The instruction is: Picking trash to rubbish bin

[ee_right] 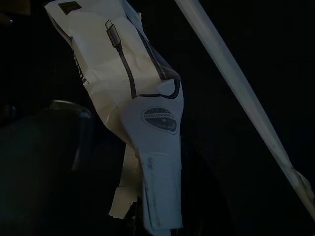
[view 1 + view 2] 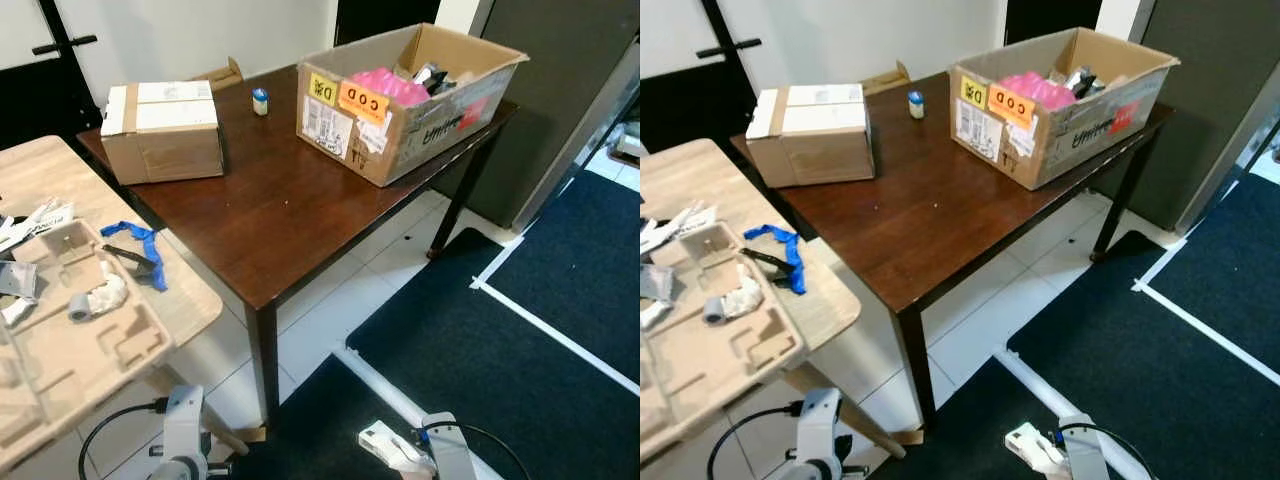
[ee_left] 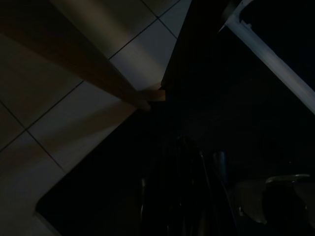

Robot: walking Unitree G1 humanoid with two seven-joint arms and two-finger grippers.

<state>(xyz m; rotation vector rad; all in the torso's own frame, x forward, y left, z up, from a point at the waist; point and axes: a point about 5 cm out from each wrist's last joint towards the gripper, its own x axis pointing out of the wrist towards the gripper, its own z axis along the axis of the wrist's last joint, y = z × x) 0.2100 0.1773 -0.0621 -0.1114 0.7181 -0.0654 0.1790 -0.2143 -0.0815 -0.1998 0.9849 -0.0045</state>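
Left eye view: both arms are hanging low at the frame's bottom edge, cut off there; the right claw [image 2: 395, 450] is carrying a crumpled white packet [image 2: 385, 444] above the dark carpet [image 2: 500, 380], its fingers largely hidden by the packet. The dark wooden worktop [image 2: 290, 210] is bearing a taped closed box [image 2: 162, 130], a small bottle [image 2: 260, 101] and an open cardboard box [image 2: 410, 95] with pink contents, too small to identify. A lighter worktop [image 2: 185, 300] is sitting just beside it, cut off at the left, holding a pulp tray [image 2: 70, 340] and blue tape [image 2: 140, 245]. Left wrist view: very dark; the left claw [image 3: 184, 196] is barely showing, and I cannot tell whether it is spread or pressed together. Right wrist view: the right claw is pinching the packet's narrow end, its long axis running straight out along the fingers, the wide end with a printed cable picture pointing away from the wrist.
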